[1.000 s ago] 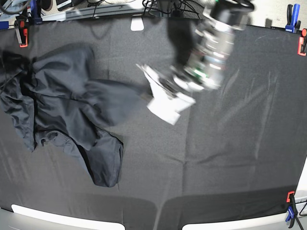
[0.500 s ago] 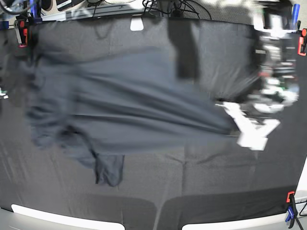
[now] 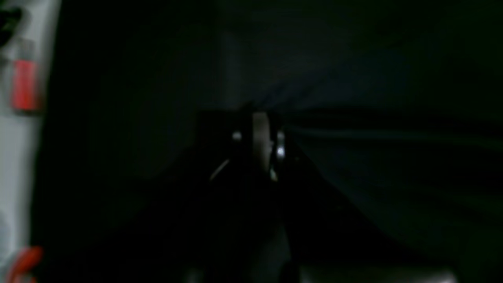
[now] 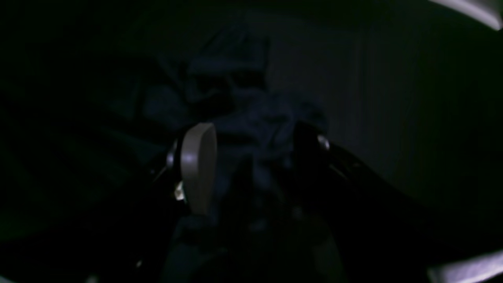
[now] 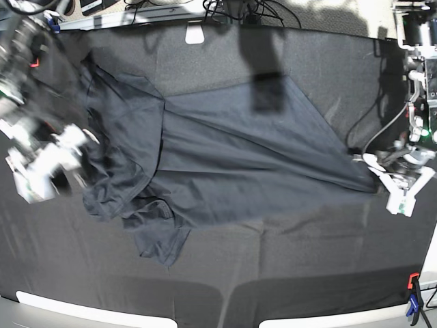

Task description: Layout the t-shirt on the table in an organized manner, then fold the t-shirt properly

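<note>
Left claw (image 5: 379,179) pinched t-shirt (image 5: 225,157) corner at table (image 5: 307,260) edge; right claw (image 4: 251,157) gaped over bunched cloth. Risk: corner slipping, 1 side staying crumpled.

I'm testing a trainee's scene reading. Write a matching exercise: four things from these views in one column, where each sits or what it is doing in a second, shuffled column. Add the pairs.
Things
1. left gripper
2. right gripper
3. white patch
4. t-shirt

Places or states
A. at the table's far edge, near its middle
B. spread across the table, bunched at one end
C. base view's left, by the bunched fabric
D. base view's right, pinching a stretched-out corner of fabric

Pairs: 1-D, 2-C, 3-A, 4-B
</note>
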Available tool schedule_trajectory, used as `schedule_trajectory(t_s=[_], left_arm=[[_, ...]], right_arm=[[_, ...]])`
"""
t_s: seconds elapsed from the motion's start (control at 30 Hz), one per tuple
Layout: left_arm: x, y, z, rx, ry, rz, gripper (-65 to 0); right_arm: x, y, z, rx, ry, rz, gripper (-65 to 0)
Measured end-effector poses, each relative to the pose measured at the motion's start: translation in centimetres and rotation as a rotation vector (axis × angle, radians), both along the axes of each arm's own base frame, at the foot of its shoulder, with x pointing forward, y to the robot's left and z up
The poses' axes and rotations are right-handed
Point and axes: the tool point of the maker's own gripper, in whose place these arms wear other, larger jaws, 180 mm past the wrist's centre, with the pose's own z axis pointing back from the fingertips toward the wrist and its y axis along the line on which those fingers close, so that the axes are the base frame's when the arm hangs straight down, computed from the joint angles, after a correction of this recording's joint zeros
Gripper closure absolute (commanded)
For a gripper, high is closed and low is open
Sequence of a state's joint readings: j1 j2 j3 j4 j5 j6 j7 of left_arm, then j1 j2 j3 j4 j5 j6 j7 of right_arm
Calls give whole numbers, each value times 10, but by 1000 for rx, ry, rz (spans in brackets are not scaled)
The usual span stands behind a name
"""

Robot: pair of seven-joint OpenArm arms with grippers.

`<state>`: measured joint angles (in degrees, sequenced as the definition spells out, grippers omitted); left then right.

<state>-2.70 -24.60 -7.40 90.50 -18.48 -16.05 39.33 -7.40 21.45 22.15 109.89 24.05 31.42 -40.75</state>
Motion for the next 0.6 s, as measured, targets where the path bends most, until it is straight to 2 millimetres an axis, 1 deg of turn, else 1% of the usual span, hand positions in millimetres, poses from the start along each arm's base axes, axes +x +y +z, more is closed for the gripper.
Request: schedule_trajectory(t_s=[0.07,0.17,0.23,0.3,0.37,0.43,0.53,0.6], left_arm=[[1,-8,1,-48,-7,-4,0],[1,-16,-1,-72,-9,-6,0],[1,-18,-1,-77,-8,-7,0],[1,-17,-1,-75,-9,-6,0],[1,-17,-1,-75,-8,-6,0],[1,-17,-1,-75,-9,-6,0],[1,-17,-1,-76,-8,-6,0],[1,-17,-1,-76,-9,-6,0]], right_arm=[[15,14,-14,-25,29,40,-309],[34,41,-46,-87,117,123,-309],[44,60,-68,-144,174,183,-309],[52,72,-86,-215,219,228,-309],[62,69,-100,-282,252,199,-309],[68,59,-110,-398,274,189,-309],[75,55,-114,-502,235,199,-309],[80,55,-112,-478,198,165,-309]])
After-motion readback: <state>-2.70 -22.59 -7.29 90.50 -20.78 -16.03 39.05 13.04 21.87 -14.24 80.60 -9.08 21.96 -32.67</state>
